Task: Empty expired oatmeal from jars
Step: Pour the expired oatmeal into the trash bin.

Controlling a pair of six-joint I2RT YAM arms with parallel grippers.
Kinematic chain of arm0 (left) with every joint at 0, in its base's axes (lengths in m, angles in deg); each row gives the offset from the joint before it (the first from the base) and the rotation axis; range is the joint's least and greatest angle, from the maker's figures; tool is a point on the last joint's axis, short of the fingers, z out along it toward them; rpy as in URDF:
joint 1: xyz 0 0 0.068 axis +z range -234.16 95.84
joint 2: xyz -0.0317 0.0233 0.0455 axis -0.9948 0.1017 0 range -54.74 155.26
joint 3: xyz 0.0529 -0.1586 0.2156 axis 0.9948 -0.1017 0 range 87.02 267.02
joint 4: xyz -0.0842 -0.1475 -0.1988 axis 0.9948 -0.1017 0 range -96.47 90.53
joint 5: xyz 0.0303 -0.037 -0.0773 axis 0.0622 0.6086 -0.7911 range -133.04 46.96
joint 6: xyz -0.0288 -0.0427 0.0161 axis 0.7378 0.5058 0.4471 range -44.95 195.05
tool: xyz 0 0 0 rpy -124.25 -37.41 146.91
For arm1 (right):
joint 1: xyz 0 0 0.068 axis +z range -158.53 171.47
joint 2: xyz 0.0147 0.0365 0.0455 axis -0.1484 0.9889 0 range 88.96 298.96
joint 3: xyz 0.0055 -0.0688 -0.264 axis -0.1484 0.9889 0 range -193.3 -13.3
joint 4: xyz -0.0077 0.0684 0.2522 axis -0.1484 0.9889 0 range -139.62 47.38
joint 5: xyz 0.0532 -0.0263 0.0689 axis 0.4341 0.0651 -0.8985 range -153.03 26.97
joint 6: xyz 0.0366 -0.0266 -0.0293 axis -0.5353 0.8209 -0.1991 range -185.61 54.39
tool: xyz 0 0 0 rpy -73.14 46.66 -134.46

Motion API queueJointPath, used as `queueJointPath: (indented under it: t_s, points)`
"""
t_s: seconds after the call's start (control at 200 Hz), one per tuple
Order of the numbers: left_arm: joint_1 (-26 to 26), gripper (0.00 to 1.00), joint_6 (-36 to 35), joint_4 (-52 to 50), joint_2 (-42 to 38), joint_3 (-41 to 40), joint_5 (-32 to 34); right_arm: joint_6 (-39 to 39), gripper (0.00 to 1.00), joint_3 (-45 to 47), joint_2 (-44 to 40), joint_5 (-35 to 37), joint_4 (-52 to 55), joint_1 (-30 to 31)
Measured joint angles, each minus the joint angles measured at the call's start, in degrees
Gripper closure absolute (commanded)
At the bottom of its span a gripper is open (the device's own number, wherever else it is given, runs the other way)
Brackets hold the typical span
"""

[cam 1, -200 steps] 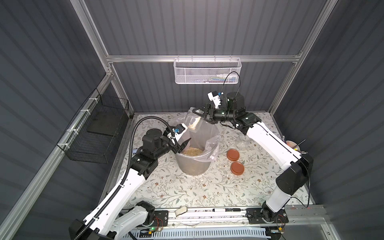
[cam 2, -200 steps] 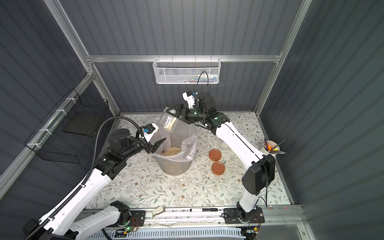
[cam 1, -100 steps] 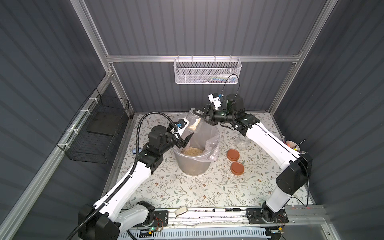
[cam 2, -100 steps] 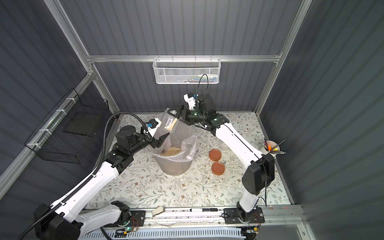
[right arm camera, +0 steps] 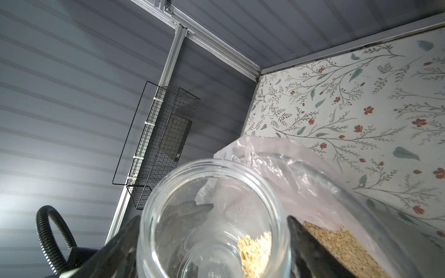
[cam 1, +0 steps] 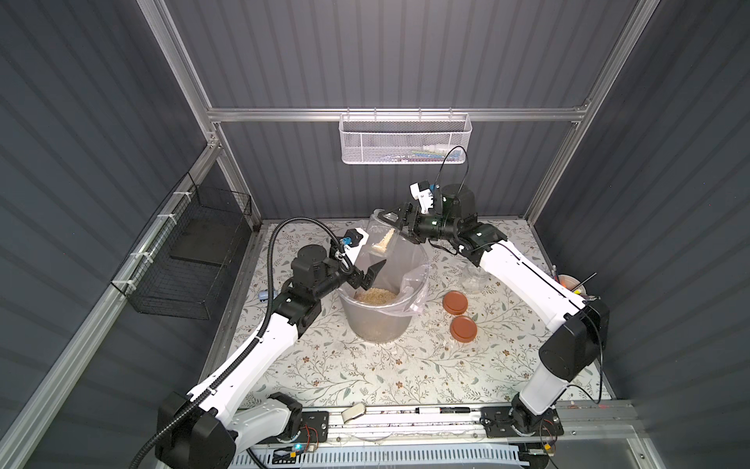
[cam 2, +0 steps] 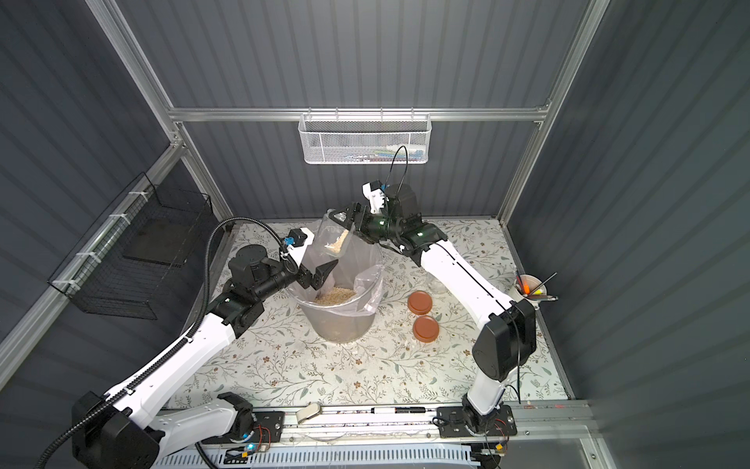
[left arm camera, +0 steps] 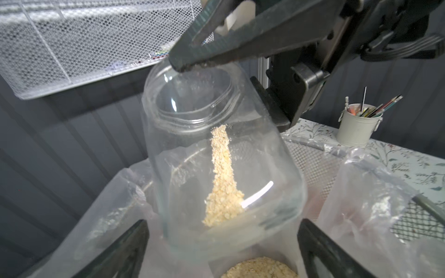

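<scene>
My right gripper (cam 1: 395, 221) (cam 2: 347, 221) (right arm camera: 213, 219) is shut on a clear glass jar (cam 1: 379, 237) (cam 2: 333, 237) (left arm camera: 192, 149) (right arm camera: 216, 192) and holds it tilted above the grey plastic-lined bin (cam 1: 381, 325) (cam 2: 337, 325). A streak of oatmeal (cam 1: 383, 243) (left arm camera: 222, 187) (right arm camera: 256, 250) lies along the jar's inner wall. More oatmeal (cam 1: 375, 295) (cam 2: 335, 295) (left arm camera: 260, 268) is heaped in the bin. Just below the jar, over the bin's left rim, my left gripper (cam 1: 367, 276) (cam 2: 318, 276) (left arm camera: 222, 223) is open and not touching it. A second jar (cam 1: 475, 280) stands lidless behind the right arm.
Two orange lids (cam 1: 455, 303) (cam 1: 463, 328) lie right of the bin. A white cup of pens (cam 1: 570, 282) (left arm camera: 356, 127) stands at the right edge. A white mesh basket (cam 1: 406, 140) hangs on the back wall and a black wire basket (cam 1: 190, 264) on the left wall.
My left gripper has opened and come in under the jar at the bin's left rim. The right gripper still holds the jar in nearly the same place.
</scene>
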Motion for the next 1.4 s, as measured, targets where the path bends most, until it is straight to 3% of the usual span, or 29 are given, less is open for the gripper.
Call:
queueJointPath:
  t_s: [0.73,0.976,1.061,1.146,1.241,1.321,1.401]
  points:
    - [-0.9,0.01,5.2,11.0,6.2,-0.8,3.1,-2.0,0.93,2.7,-1.4,2.5,-1.5,0.2]
    - [-0.9,0.31,4.9,10.9,5.4,-0.8,3.0,-2.4,0.94,4.4,-2.6,2.5,-2.1,0.3]
    - [-0.9,0.36,4.7,10.1,4.7,-0.8,2.8,-2.9,0.93,4.9,-3.0,2.4,-2.3,0.4]
    - [-0.9,0.50,4.2,9.3,3.9,-0.8,2.6,-3.2,0.94,4.9,-3.3,2.0,-2.3,0.5]
    - [-0.9,0.74,3.5,7.7,2.6,-0.8,2.6,-3.5,0.93,5.2,-3.7,1.6,-2.5,0.8]
    - [-0.9,1.00,2.8,6.0,1.6,-0.8,2.5,-3.5,0.85,5.8,-4.3,1.3,-2.5,1.0]
    - [-0.9,1.00,1.9,3.4,0.5,-0.2,2.3,-3.5,0.70,6.2,-5.0,0.9,-2.1,1.3]
